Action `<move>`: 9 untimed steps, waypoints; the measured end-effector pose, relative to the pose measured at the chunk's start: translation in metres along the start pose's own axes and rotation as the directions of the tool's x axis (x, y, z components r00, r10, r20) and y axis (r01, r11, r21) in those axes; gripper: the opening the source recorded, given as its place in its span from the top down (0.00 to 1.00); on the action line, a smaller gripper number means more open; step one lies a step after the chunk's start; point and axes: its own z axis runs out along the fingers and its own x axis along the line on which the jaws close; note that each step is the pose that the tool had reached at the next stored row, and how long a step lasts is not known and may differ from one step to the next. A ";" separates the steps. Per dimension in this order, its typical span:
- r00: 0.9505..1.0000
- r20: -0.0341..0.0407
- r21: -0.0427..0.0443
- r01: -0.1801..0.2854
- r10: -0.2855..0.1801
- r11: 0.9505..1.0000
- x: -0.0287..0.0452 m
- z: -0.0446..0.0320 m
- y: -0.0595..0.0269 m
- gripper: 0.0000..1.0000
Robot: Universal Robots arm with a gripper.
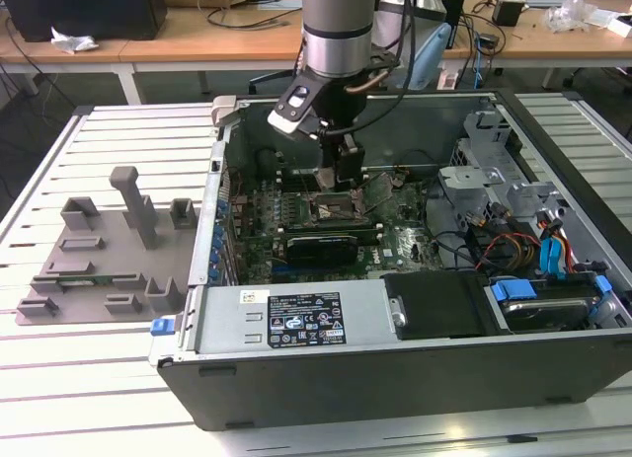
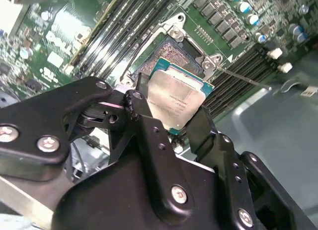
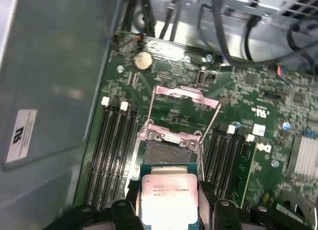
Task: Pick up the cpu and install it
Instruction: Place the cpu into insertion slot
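Table (image 1: 99, 131) carries the open case (image 1: 296, 378), and the gripper (image 2: 171, 118) is down inside it, over the board (image 3: 238, 91). Just beneath the gripper lies the socket (image 2: 171, 53), bare, frame up. The gripper pinches the cpu (image 2: 181, 98) by two edges, right above that socket.
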 end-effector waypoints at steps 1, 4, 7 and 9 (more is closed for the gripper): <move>1.000 0.001 0.000 -0.019 0.019 1.000 0.0000 0.0002 0.0000 0.45; 0.996 0.003 -0.001 -0.089 0.089 0.996 0.0000 0.0013 -0.0001 0.45; 0.992 0.007 -0.001 -0.123 0.123 0.992 0.0000 0.0020 -0.0001 0.45; 0.992 0.008 -0.001 -0.123 0.123 0.992 0.0000 0.0020 -0.0001 0.45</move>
